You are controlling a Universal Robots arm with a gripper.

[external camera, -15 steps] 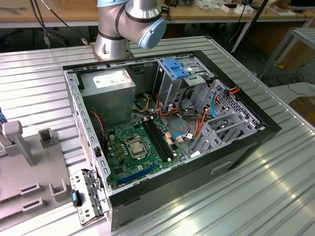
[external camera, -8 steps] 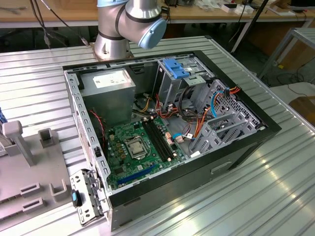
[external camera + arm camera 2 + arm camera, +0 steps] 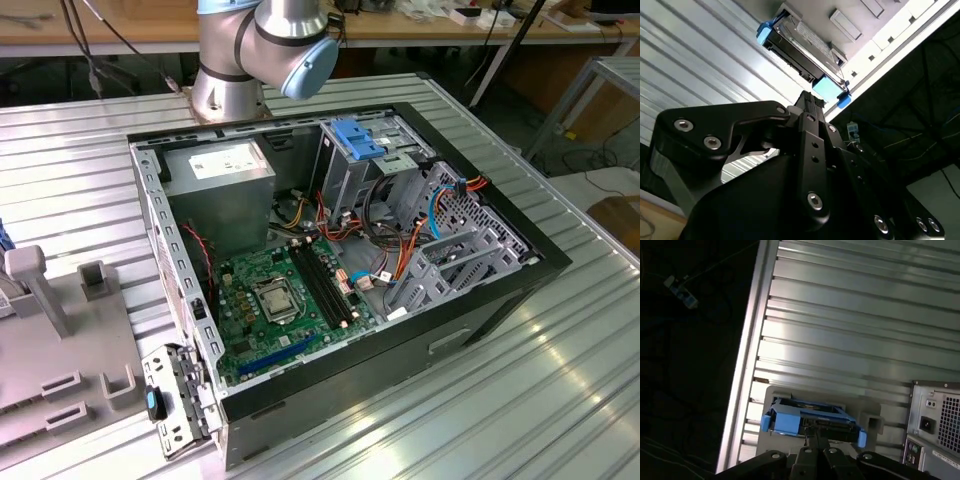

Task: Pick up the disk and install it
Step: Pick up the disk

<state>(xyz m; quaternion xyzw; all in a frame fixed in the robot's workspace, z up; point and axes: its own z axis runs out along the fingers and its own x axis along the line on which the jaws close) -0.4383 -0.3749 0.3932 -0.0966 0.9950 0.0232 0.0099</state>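
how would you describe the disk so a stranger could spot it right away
Find the ribbed metal table beside the computer case. On it lies a pale grey holder, and the disk sits there, just ahead of the gripper. It is a flat dark drive in a bright blue frame, unlike the plain grey holder under it.

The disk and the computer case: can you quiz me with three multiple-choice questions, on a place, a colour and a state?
1. The computer case is: A open; B closed; C upside down.
2. Where is the disk? A inside the case; B by the grey holder on the table; C on the floor.
3. Its carrier frame is: A red; B yellow; C blue.
A: the motherboard shows. B: both wrist views show it at the holder, outside the case. C: bright blue frame.
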